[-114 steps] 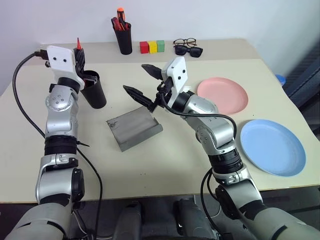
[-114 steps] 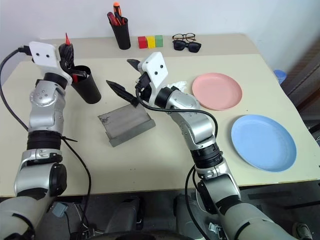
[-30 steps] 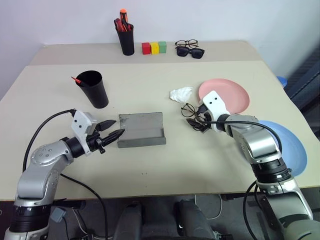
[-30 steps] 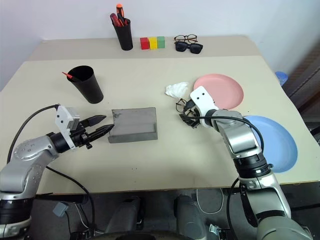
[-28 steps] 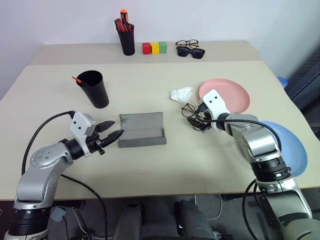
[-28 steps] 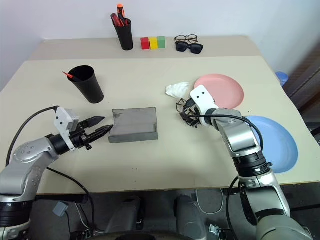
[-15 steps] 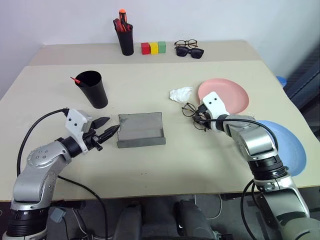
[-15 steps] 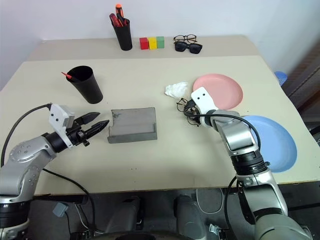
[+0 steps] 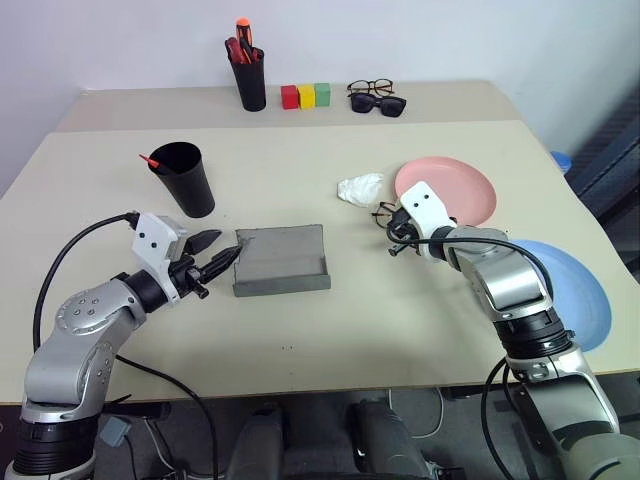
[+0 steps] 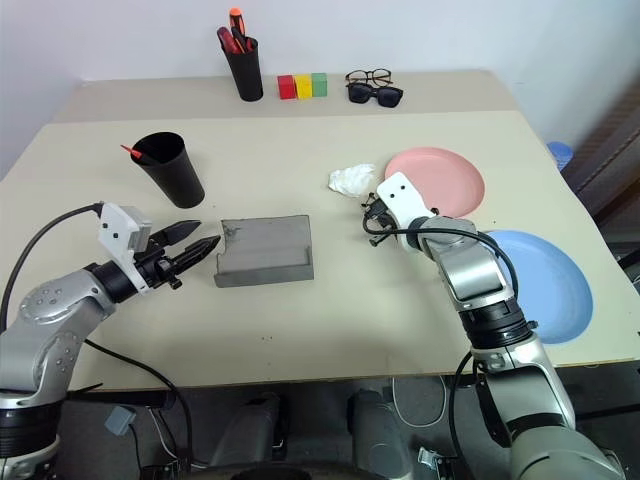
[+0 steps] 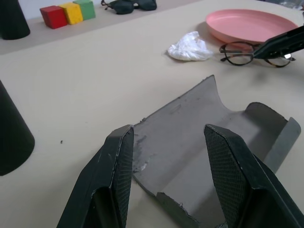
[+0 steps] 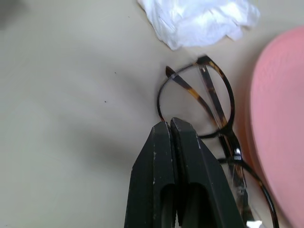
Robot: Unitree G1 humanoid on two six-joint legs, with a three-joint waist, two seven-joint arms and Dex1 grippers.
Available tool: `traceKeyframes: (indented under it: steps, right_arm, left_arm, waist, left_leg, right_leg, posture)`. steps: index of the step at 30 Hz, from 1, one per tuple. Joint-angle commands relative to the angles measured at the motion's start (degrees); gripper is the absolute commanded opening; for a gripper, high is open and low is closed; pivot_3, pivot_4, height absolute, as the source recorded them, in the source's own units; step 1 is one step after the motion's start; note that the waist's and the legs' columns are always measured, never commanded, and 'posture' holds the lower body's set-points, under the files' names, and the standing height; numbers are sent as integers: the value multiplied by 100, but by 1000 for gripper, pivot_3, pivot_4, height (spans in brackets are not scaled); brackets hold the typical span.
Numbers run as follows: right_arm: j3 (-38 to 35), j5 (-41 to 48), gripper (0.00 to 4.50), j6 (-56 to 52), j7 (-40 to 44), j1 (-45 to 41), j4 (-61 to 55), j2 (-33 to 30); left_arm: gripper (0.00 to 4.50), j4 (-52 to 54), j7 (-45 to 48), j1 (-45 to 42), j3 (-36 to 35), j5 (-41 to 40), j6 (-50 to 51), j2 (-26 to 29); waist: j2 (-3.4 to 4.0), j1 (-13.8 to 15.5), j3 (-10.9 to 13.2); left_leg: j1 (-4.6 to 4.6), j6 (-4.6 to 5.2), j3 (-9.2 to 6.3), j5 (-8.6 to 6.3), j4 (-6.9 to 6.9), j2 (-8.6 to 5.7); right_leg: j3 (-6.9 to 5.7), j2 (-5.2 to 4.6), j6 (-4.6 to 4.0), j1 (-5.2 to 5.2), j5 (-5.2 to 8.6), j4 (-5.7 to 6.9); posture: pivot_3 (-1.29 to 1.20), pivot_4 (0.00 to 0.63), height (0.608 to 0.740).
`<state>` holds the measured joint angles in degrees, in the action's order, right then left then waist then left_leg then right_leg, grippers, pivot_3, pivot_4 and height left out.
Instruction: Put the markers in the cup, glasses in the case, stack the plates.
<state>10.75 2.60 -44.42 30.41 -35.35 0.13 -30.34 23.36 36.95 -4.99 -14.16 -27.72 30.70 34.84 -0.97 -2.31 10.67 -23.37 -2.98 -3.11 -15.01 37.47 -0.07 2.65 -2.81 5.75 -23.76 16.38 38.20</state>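
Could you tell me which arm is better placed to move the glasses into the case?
The right. Its gripper is shut at the glasses beside the pink plate, while the left gripper waits, fingers apart, at the open case.

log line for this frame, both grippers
left gripper: open, at grey felt case | right gripper: shut, at thin wire-rimmed glasses

A crumpled white tissue (image 9: 361, 187) lies near the pink plate.
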Motion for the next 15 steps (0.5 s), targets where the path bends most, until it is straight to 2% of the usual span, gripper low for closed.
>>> traceKeyframes:
  steps: [1, 3, 7, 15]
  right_arm:
    - [-37, -38, 259, 164, 274, -168, -272, -246]
    - [-5, -114, 854, 151, 350, -198, -292, -382]
    - [22, -202, 2777, 217, 449, -197, -170, -506]
    - [30, -308, 2777, 605, 455, -308, 485, -341]
  left_arm:
    - [2379, 286, -71, -32, -79, -83, 18, 58]
    - [2379, 342, -91, 17, -82, -88, 25, 49]
    - [2379, 396, -124, 75, -43, -75, 16, 35]
    - [2379, 264, -73, 19, -33, -50, -53, 50]
  waist:
    - [0, 1, 0]
    - [0, -1, 0]
    - [0, -1, 0]
    - [0, -5, 0]
  left_leg:
    - [0, 0, 0, 0, 0, 0]
    - [0, 0, 0, 0, 0, 0]
    - [0, 0, -1, 0, -1, 1]
    - [0, 0, 0, 0, -2, 1]
  right_leg:
    - [0, 0, 0, 1, 0, 0]
    - [0, 0, 0, 1, 0, -1]
    - [0, 1, 0, 1, 0, -1]
    - [0, 1, 0, 1, 0, -2]
  posture:
    - [0, 150, 740]
    - [0, 150, 740]
    - [0, 150, 740]
    - [0, 150, 740]
